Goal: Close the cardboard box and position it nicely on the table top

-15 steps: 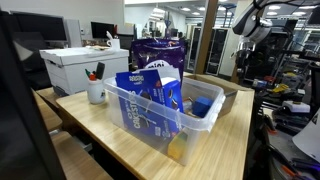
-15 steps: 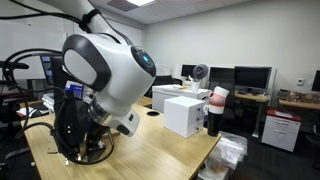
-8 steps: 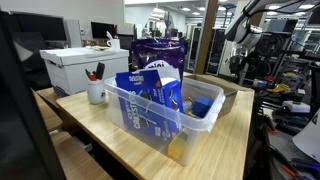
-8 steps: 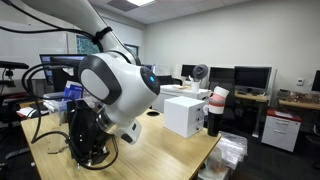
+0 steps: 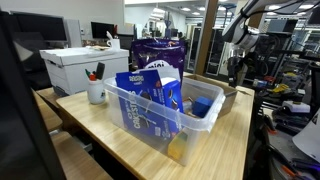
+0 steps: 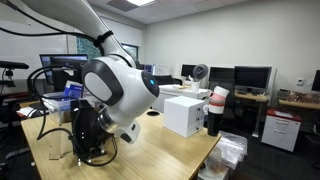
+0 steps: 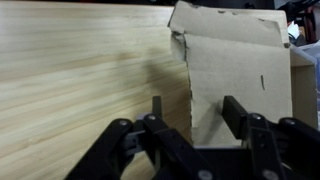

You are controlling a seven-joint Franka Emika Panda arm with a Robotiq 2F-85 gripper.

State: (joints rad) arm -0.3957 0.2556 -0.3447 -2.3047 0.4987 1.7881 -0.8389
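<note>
— Where is the cardboard box (image 5: 228, 96) now?

— It lies on the worktop (image 5: 215, 140), at the far corner, just behind the clear plastic bin (image 5: 150, 120) with the snack packs. A white lidded box (image 5: 70, 68) and a mug (image 5: 96, 93) with pens stand at the other side of the bin.

— And the end effector (image 7: 195, 118)?

— In the wrist view it is above the edge of the box. Its two jaws stand apart and they grip nothing. One finger (image 7: 236, 112) is over a brown flap, the other is over the bare wood, and the edge of the flap runs between them.

— Is the box closed?

— No, it is open. The flap edge looks rough and one flap is folded right out; more I cannot tell. In an exterior view the arm (image 5: 245, 35) hangs above the box.
</note>
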